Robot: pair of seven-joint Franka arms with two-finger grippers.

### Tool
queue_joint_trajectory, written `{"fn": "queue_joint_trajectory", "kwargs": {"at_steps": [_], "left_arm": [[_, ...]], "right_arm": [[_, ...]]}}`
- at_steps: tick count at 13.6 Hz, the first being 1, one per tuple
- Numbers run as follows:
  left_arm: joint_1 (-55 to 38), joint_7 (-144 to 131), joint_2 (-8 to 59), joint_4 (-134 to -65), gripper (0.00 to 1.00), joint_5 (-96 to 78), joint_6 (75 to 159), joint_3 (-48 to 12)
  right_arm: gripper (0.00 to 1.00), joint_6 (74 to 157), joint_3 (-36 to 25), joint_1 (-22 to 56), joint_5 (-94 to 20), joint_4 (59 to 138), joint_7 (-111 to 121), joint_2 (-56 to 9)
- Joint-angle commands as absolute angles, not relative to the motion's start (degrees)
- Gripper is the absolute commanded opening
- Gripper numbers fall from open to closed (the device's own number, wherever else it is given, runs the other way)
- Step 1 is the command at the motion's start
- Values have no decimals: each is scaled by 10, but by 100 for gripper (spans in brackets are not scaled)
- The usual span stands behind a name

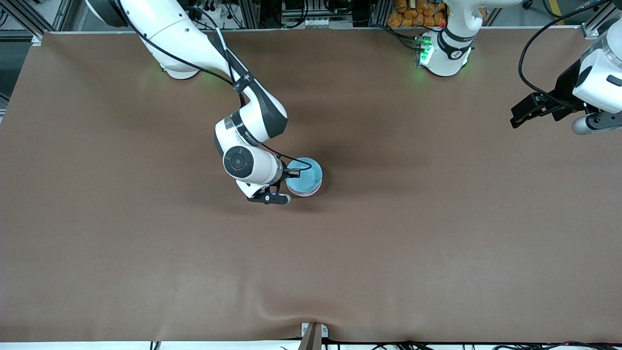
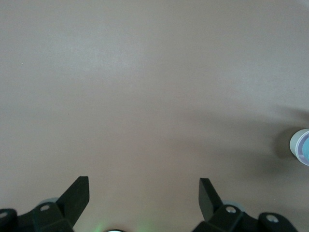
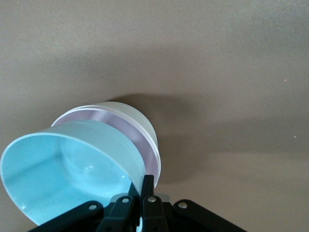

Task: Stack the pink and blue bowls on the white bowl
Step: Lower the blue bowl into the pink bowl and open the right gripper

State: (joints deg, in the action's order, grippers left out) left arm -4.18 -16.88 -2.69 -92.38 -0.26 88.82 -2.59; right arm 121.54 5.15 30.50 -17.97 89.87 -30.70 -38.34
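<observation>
Frame centre: blue bowl [image 1: 305, 176] tilted over pink bowl [image 3: 126, 129], nested in white bowl [image 3: 137, 116]. Right gripper [image 1: 290, 173] fingers pinched on blue rim. Upper right: left gripper [image 1: 519, 116] waits, fingers wide, empty, over table [image 1: 437, 243].

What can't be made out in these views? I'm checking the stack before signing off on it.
- White bowl: front view hides it under the blue bowl; right wrist view shows only part of its wall.
- Pink bowl: only a rim band shows, the blue bowl covers the rest.
- Whether the blue bowl is fully seated: it looks tilted, pinched in the right gripper.
- Left gripper, open, waiting: its wrist view cuts the stack at the edge.
</observation>
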Motion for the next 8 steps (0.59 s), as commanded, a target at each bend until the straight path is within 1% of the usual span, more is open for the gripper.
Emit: {"fn": "queue_joint_trajectory", "kwargs": {"at_steps": [1,5,6,7,8], "left_arm": [[-42,-161,-38,-933,100,-5,896,-23],[-43,-137,-38,-934,100,-5,895,-24],[-42,-135,-38,-933,100,-5,893,-24],[-43,-135,-38,-934,100,-5,890,-23],[-42,-135,-38,-939,100,-5,890,-23]], "right_arm": [[0,1216,56,299,-183,897,-296,-388],[0,1218,56,301,-183,897,-290,-390],[18,1218,56,300,-183,896,-290,-390],[64,1218,56,301,-183,896,-287,-390],[100,1218,56,301,-183,896,-290,-390]]}}
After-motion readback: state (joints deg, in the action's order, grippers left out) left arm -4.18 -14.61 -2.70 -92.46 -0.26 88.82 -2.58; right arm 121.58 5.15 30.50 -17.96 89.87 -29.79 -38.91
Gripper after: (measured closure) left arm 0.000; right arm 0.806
